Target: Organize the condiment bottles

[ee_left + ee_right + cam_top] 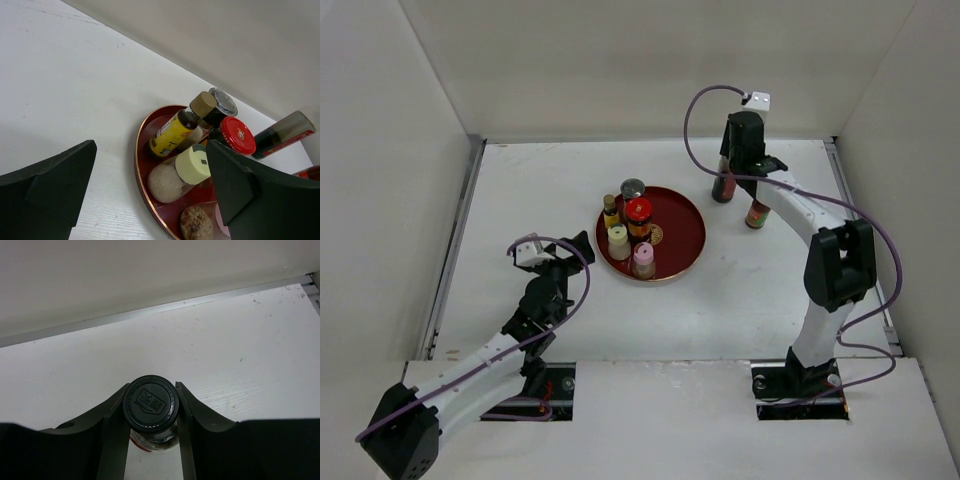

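Observation:
The tall dark black-capped bottle (723,189) stands on the table at the back right, outside the round red tray (686,222). My right gripper (732,168) is shut on its neck; in the right wrist view the black cap (150,402) sits between the fingers of the gripper (151,390). A small brown bottle (757,213) stands beside it. In the tray stand the silver-topped shaker (632,188), yellow-capped bottle (611,210), red-lidded jar (638,212), cream bottle (618,241) and pink bottle (643,259). My left gripper (571,250) is open and empty, left of the tray.
The left wrist view shows the tray rim (140,165), the yellow-labelled bottle (172,134), cream cap (192,165), red lid (237,135) and the brown contents of the pink bottle in the tray. White walls enclose the table on three sides.

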Controlling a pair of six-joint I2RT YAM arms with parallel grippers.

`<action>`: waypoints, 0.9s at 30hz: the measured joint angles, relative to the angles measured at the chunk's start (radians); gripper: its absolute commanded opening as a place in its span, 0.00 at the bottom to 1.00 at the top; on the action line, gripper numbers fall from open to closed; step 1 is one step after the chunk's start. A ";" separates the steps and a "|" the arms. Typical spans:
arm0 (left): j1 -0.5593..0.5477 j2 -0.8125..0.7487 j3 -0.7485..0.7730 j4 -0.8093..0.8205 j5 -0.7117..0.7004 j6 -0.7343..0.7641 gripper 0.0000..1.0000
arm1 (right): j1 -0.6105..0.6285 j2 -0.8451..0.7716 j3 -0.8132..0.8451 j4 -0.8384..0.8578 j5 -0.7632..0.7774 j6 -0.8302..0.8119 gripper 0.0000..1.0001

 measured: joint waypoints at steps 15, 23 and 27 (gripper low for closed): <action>0.006 0.024 0.000 0.003 0.002 -0.003 0.92 | 0.119 -0.183 -0.066 0.080 0.028 -0.100 0.21; 0.008 0.024 0.000 0.003 0.006 -0.003 0.92 | 0.254 -0.162 -0.055 0.175 0.006 -0.097 0.21; 0.013 0.024 0.000 0.003 0.006 -0.003 0.92 | 0.278 -0.092 -0.039 0.180 -0.008 -0.090 0.21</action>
